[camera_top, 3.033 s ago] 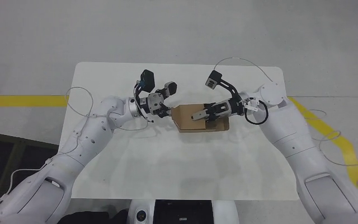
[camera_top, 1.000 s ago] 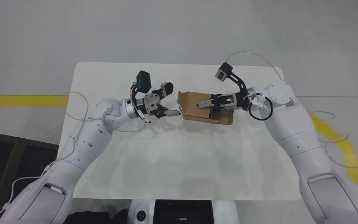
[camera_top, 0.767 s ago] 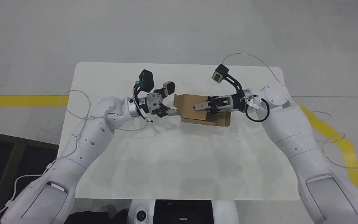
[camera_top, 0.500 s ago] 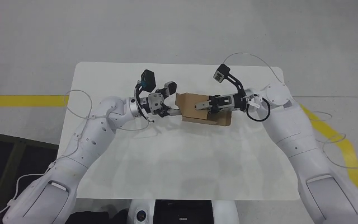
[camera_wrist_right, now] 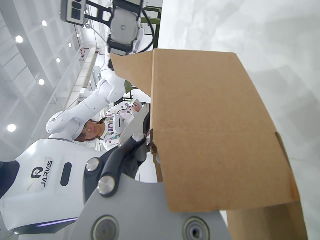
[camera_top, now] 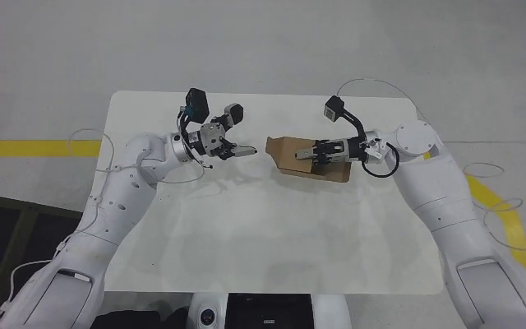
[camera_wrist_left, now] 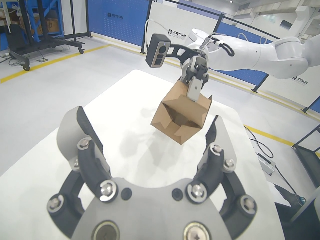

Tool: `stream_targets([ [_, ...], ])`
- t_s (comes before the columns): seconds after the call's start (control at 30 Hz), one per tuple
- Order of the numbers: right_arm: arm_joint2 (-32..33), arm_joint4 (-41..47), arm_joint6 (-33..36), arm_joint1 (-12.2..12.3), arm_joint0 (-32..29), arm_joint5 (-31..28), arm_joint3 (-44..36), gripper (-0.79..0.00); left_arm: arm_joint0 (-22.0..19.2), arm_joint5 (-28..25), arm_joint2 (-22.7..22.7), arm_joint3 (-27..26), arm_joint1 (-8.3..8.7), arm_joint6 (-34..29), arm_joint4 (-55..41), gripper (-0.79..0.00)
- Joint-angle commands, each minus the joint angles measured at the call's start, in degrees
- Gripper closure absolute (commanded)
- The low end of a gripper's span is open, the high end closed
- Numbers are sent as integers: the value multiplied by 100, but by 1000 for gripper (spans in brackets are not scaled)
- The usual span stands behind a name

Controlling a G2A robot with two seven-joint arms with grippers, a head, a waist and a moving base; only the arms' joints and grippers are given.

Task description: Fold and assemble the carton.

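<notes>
My left claw (camera_wrist_left: 148, 115) has backed off, released and empty, while my right claw (camera_top: 311, 154) stays clenched on the carton (camera_wrist_left: 181, 118), tilted above the desk (camera_top: 246, 238) — its end flaps look half-closed, so folding remains.

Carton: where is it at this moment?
In the top view the carton is over the table, right of centre, clamped in the right pincer; the open left pincer faces it with a gap between.

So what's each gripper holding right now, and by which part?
The right gripper is shut on the carton, clamping one of its walls. The left gripper is open and holds nothing.
</notes>
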Motion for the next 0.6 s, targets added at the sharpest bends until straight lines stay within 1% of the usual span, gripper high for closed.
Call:
stream_targets([
  [0.0,-28,-81,-20,1,-12,47,-51,0,17,0,-57,-143,26,-29,-21,-785],
  [0.13,-94,-173,-48,-5,-32,128,-161,0,5,0,-120,-306,47,-102,-29,-785],
  [0.27,-130,-195,-62,-12,-34,174,-223,0,-56,0,-41,-390,27,-254,102,-785],
  [0.37,-138,-198,-54,-15,-18,179,-250,0,-113,8,39,-354,-1,-358,174,-785],
  [0.57,-106,-111,-20,-11,-25,132,-321,0,-218,182,124,-182,-55,-571,206,-785],
])
